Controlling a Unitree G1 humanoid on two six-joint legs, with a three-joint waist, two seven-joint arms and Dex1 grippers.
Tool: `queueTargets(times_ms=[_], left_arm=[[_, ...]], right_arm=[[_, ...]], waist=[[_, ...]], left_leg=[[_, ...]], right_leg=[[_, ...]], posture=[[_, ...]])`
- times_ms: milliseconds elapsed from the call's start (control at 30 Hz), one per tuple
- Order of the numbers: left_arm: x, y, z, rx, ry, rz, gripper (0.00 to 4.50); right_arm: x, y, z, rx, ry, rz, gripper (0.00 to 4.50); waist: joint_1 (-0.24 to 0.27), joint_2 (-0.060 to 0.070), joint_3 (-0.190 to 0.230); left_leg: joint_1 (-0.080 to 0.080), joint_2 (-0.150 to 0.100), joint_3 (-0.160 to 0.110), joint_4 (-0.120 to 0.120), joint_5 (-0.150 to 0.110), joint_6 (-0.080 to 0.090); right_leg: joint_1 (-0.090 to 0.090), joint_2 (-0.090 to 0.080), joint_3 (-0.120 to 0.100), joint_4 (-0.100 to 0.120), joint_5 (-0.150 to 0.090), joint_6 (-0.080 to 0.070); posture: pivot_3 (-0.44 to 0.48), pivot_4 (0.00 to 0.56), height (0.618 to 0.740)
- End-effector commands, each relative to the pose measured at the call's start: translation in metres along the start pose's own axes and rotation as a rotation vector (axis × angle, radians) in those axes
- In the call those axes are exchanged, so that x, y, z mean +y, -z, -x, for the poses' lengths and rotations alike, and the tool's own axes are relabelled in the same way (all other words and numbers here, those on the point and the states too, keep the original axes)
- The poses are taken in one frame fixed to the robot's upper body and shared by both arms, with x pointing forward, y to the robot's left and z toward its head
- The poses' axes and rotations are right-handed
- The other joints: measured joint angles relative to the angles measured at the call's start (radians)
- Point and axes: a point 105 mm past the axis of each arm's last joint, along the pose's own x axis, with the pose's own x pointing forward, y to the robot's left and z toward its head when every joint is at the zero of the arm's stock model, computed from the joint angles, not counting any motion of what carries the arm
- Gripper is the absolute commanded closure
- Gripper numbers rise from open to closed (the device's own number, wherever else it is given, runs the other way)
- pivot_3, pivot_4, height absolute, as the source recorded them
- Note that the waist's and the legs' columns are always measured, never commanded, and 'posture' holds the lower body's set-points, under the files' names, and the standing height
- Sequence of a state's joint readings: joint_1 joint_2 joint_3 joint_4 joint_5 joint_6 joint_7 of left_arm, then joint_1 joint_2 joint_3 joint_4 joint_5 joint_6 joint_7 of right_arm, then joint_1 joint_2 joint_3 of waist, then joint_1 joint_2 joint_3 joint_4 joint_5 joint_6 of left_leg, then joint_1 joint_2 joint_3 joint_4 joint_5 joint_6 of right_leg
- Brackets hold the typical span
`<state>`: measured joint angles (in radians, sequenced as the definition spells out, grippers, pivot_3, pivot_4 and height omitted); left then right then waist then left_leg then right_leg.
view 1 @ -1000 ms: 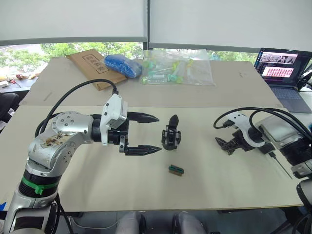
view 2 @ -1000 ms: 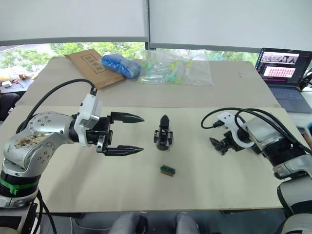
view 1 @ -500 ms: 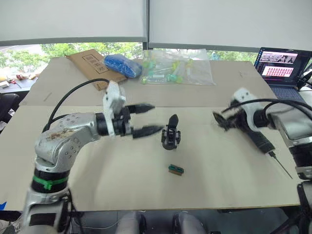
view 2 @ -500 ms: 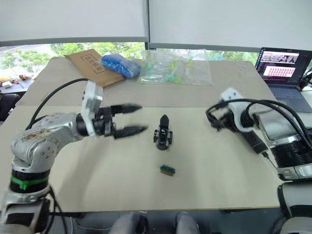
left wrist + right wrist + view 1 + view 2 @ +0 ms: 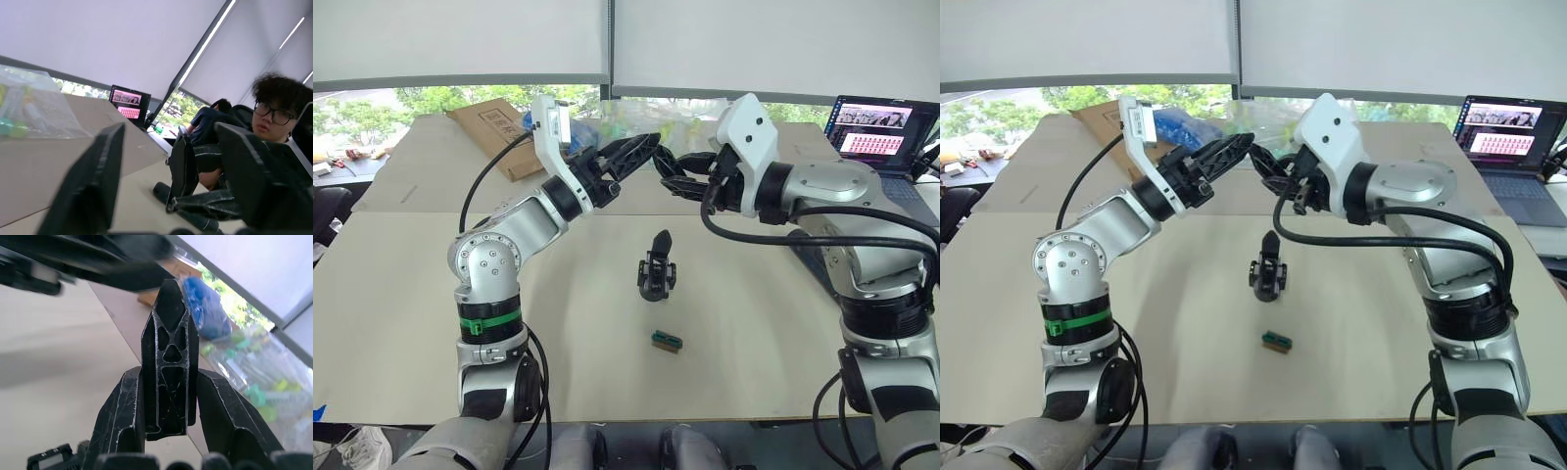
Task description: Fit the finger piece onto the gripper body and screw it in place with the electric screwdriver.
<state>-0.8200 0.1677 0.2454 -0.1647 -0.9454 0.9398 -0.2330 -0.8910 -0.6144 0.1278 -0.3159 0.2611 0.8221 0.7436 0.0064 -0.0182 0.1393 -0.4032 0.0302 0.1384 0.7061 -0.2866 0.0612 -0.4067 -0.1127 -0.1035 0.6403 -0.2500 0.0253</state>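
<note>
Even, bright daylight is admitted through the window strip (image 5: 372,103) below the drawn blinds (image 5: 460,39). The worktop (image 5: 411,323) is evenly lit; only soft, faint shadows are cast on it. No glare is noted. In the left wrist view, the left end effector's fingers (image 5: 88,191) are rendered out of focus. In the right wrist view, the clear bag (image 5: 264,377) is blurred, and the left end effector (image 5: 88,257) is smeared.

Count: one gripper body (image 5: 656,267), one finger piece (image 5: 169,360), one green-topped block (image 5: 667,341), one cardboard box (image 5: 498,132), one blue bag (image 5: 1173,127), one clear plastic bag (image 5: 690,122) of parts, one laptop (image 5: 883,142), two robot hands.
</note>
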Motion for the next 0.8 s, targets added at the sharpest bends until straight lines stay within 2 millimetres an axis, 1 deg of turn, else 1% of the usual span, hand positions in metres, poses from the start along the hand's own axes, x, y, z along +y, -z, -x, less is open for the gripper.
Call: queueTargets(times_ms=[33,200,267,367,500,667,700,733,800], left_arm=[[-0.012,-0.005,0.0,-0.015,0.029,-0.025,2.82],[-0.011,0.004,0.0,-0.021,0.017,0.004,2.82],[-0.004,0.009,-0.002,-0.016,-0.026,0.006,3.36],[0.003,0.01,-0.004,-0.014,-0.063,0.006,4.5],[-0.002,0.0,-0.007,-0.052,-0.021,0.026,4.5],[-0.005,0.0,-0.008,-0.023,0.011,0.003,4.5],[-0.005,0.0,-0.007,-0.006,0.026,-0.019,4.5],[-0.005,-0.001,-0.007,0.007,0.037,-0.034,4.5],[-0.008,-0.003,-0.004,0.06,0.103,-0.092,4.5]], right_arm=[[-0.002,-0.02,0.002,-0.064,0.043,0.066,3.35],[0.003,-0.022,0.0,-0.084,0.053,0.083,3.35],[0.004,-0.023,0.0,-0.093,0.062,0.09,3.35],[0.003,-0.024,0.0,-0.101,0.081,0.108,3.35],[0.006,-0.019,0.001,-0.085,0.084,0.133,3.35],[0.007,-0.019,0.004,-0.101,0.087,0.16,3.35],[0.006,-0.021,0.008,-0.117,0.072,0.131,2.55],[0.006,-0.022,0.01,-0.129,0.061,0.11,2.31],[0.007,-0.026,0.018,-0.15,0.01,0.066,1.66]], waist=[[0.0,0.0,0.0],[0.002,0.0,0.0],[0.002,0.0,0.0],[0.001,0.0,0.0],[0.0,0.0,0.0],[0.001,0.0,0.0],[0.0,0.0,0.0],[0.0,0.0,0.0],[-0.002,0.0,0.0]], left_leg=[[0.0,0.0,0.0,0.0,0.0,0.0],[0.0,0.0,0.0,0.0,0.0,0.0],[0.0,0.0,0.0,0.0,0.0,0.0],[0.0,0.0,0.0,0.0,0.0,0.0],[0.0,0.0,0.0,0.0,0.0,0.0],[0.0,0.0,0.0,0.0,0.0,0.0],[0.0,0.0,0.0,0.0,0.0,0.0],[0.0,0.0,0.0,0.0,0.0,0.0],[0.0,0.0,0.0,-0.001,0.0,0.0]], right_leg=[[0.0,0.0,0.0,0.0,0.0,0.0],[0.0,0.0,0.0,0.0,0.0,0.0],[0.0,0.0,0.0,0.0,0.0,0.0],[0.0,0.0,0.0,0.0,0.0,0.0],[0.0,0.0,0.0,0.0,0.0,0.0],[0.0,0.0,0.0,0.0,0.0,0.0],[0.0,0.0,0.0,0.0,0.0,0.0],[0.0,0.0,0.0,0.0,0.0,0.0],[0.0,0.0,0.0,-0.001,0.0,0.0]], posture=[[0.0,0.15,0.74],[0.0,0.15,0.74],[0.0,0.15,0.74],[0.0,0.15,0.74],[0.0,0.15,0.74],[0.0,0.15,0.74],[0.0,0.15,0.74],[0.0,0.15,0.74],[0.0,0.15,0.74]])
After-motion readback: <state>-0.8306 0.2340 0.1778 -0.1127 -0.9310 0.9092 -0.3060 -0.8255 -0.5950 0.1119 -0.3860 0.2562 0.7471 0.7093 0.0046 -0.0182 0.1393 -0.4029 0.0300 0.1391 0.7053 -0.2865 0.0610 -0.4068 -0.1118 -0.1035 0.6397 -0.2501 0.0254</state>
